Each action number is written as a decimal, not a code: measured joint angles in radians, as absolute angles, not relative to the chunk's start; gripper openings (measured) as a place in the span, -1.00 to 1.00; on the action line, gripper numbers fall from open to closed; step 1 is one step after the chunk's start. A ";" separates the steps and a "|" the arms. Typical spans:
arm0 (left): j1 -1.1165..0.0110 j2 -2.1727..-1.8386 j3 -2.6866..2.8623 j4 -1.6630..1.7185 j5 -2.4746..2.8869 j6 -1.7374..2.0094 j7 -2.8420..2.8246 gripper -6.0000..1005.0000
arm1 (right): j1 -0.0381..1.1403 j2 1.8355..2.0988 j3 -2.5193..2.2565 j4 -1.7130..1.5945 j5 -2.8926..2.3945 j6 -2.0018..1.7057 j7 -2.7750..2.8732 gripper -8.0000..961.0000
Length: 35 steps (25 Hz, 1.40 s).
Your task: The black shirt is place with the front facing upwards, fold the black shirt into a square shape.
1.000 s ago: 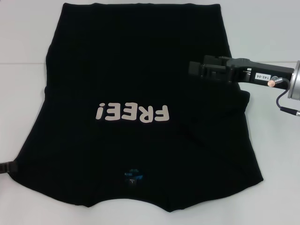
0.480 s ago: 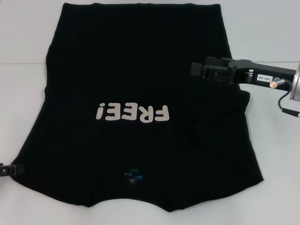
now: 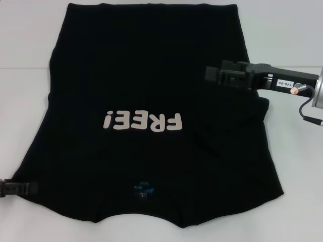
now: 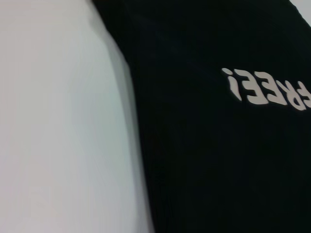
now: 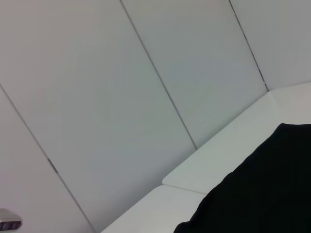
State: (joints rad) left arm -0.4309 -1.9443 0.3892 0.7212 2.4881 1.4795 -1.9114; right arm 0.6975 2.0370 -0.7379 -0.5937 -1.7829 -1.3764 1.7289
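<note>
The black shirt (image 3: 146, 75) lies flat on the white table (image 3: 292, 30), front up, its white "FREE!" lettering (image 3: 142, 121) near the middle and a small blue neck label (image 3: 143, 190) at the near edge. My right gripper (image 3: 207, 74) reaches in from the right and hovers over the shirt's right side, pointing left. My left gripper (image 3: 34, 187) pokes in low at the near left corner of the shirt. In the left wrist view the shirt (image 4: 204, 160) and its lettering (image 4: 267, 90) fill the right half. The right wrist view catches a shirt corner (image 5: 262, 189).
Bare white table (image 4: 58, 121) surrounds the shirt on the left, right and far sides. A rumpled fold (image 3: 252, 113) sits on the shirt's right side below the right arm. Grey wall panels (image 5: 121, 97) stand behind the table.
The left gripper has slid rightward into view at the shirt's near left corner. The right gripper shifted slightly right, then held still.
</note>
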 joint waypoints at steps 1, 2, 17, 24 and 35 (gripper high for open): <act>-0.433 -1.946 0.390 0.721 2.488 1.482 -1.911 0.88 | 0.698 2.037 -0.738 -0.594 -1.783 -1.377 1.729 0.96; -0.436 -1.947 0.391 0.721 2.489 1.485 -1.911 0.88 | 0.699 2.037 -0.738 -0.594 -1.782 -1.377 1.730 0.96; -0.453 -1.947 0.394 0.731 2.489 1.467 -1.942 0.67 | 0.696 2.037 -0.728 -0.594 -1.779 -1.379 1.732 0.96; -0.465 -1.953 0.415 0.733 2.521 1.434 -1.964 -0.03 | 0.696 2.037 -0.722 -0.594 -1.779 -1.391 1.732 0.96; -0.471 -1.957 0.412 0.757 2.527 1.428 -1.973 -0.90 | 0.685 2.037 -0.699 -0.594 -1.780 -1.411 1.733 0.96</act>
State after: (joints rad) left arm -0.4709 -1.9568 0.4116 0.7565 2.5274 1.4281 -1.9731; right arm 0.6850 2.0369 -0.6993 -0.5937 -1.7799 -1.4108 1.7334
